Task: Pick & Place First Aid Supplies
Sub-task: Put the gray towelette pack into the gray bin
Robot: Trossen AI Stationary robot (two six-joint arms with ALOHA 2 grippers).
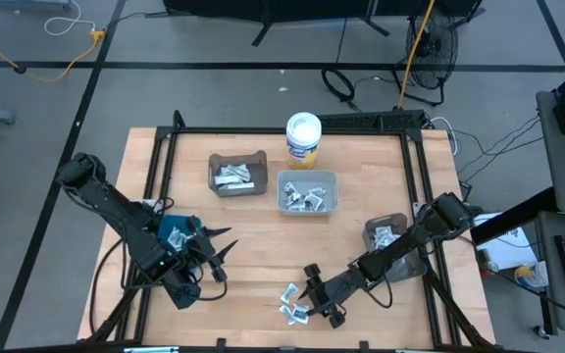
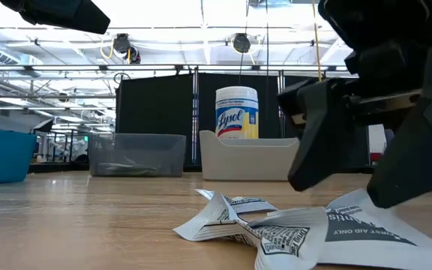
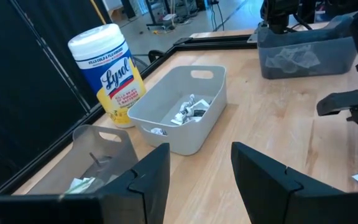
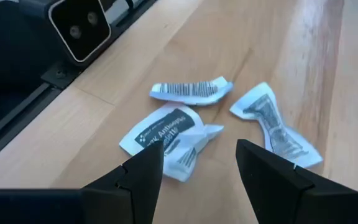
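Note:
Three crumpled white packets with black print lie on the wood near the table's near edge point(image 1: 292, 304) point(image 2: 276, 225); the right wrist view shows one with a barcode point(image 4: 191, 90), a folded one point(image 4: 166, 140) and a twisted one point(image 4: 275, 127). My right gripper point(image 1: 308, 288) point(image 4: 197, 180) hangs open just above them, the folded packet ahead of its left finger's tip. My left gripper point(image 1: 226, 257) point(image 3: 201, 180) is open over bare wood toward the table's left, pointing at the bins. More packets lie in the bins.
A brown bin point(image 1: 238, 175) and a pale grey bin point(image 1: 307, 191) point(image 3: 179, 115) stand toward the far edge, each with packets inside. A dark bin point(image 1: 385, 233) stands at the right beside my right arm. A white Lysol tub point(image 1: 303, 137) stands behind them. A black frame rims the table.

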